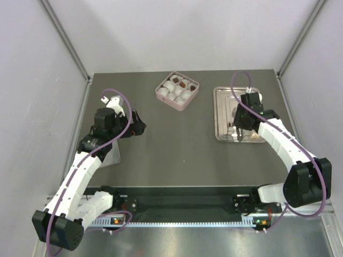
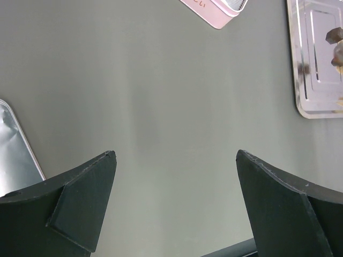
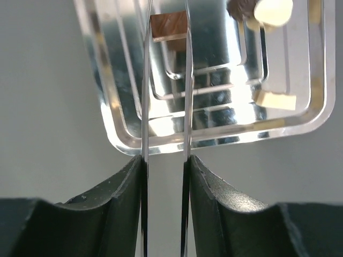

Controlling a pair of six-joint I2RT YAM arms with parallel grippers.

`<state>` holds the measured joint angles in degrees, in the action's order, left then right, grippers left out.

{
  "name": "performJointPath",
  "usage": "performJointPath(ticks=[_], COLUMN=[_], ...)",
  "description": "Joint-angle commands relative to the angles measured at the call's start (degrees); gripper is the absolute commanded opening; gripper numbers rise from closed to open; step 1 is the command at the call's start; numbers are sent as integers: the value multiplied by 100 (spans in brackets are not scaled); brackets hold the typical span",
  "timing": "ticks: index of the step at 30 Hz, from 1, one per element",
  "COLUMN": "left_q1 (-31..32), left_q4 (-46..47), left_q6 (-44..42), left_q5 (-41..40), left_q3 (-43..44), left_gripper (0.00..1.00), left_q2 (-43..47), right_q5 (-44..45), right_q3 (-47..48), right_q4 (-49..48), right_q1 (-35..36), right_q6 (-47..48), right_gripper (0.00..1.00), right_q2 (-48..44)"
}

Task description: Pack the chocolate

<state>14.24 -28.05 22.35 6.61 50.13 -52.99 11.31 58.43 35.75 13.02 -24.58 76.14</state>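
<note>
My right gripper (image 1: 239, 128) (image 3: 164, 160) is shut on metal tweezers (image 3: 144, 80) and hangs over the near part of the steel tray (image 1: 221, 115) (image 3: 214, 140). A square brown chocolate (image 3: 169, 25) lies between the two tweezer blades; I cannot tell if they pinch it. A dark piece (image 3: 241, 6), a cream piece (image 3: 273, 9) and a tan piece (image 3: 278, 100) also lie in the tray. The pink box (image 1: 177, 90) holds white paper cups, with two brown chocolates (image 1: 183, 83) in its far cups. My left gripper (image 1: 140, 127) (image 2: 177, 160) is open and empty over bare table.
A silvery flat lid (image 1: 112, 152) (image 2: 13, 150) lies at the left under the left arm. In the left wrist view the pink box corner (image 2: 214, 10) is at the top and the tray (image 2: 300, 80) at the right edge. Grey walls enclose the table.
</note>
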Motion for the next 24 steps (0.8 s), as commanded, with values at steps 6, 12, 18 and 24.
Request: performJointPath(ticks=[6,12,18,24], left_q1=[9,9,9,9], left_q4=[265,248,248,256], left_q6=[-64,-73,-73,-81], left_q5=[-28,-81,-99,-116], left_q3=[32,23,23,23], left_gripper=[99,99,99,99], left_q2=[105,114,122,122], right_q5=[-454,-279,-506,-701], right_q3=[1704,3622,4799,4914], right_q4=[-384,-622,-1173,-1922], right_q1=[595,1668,2003,2179], right_q6=[269,664,954,1420], right_gripper=[37,37,37,38], right_q2=[724,2325,3371,3977])
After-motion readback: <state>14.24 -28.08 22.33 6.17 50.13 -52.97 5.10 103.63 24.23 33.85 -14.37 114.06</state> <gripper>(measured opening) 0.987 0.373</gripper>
